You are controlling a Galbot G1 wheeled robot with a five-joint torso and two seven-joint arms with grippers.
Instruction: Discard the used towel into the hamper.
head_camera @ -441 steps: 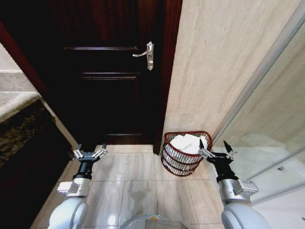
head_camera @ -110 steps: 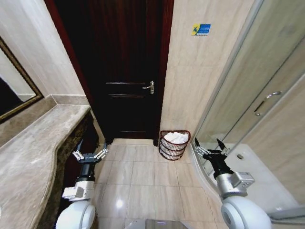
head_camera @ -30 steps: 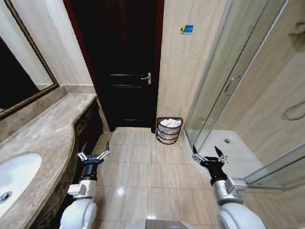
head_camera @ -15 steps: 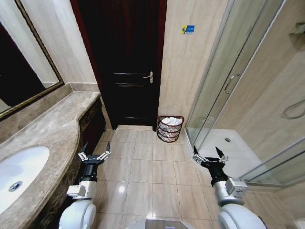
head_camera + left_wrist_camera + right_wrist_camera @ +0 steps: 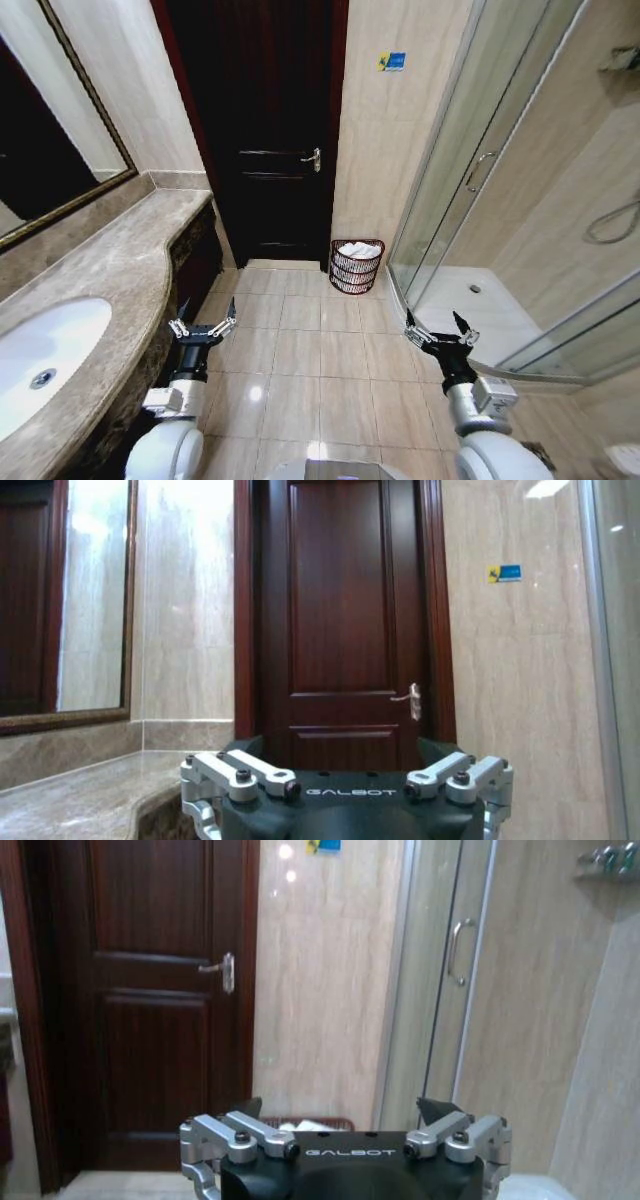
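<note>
The floor (image 5: 320, 350) is laid in glossy beige tiles, on which light is reflected. The door (image 5: 270, 130) at the far side is made of dark, polished wood, and its handle (image 5: 312, 157) is bright metal. The hamper (image 5: 356, 267) is formed of thin reddish-brown wire, and white cloth (image 5: 359, 250) is seen inside it. On the left, the table (image 5: 90, 280) is topped with smooth, mottled brown stone. The shower enclosure (image 5: 470, 170) on the right is glazed with clear glass.

Blk grippers (image 5: 345, 795), silver screwed fingers (image 5: 240, 774)
</note>
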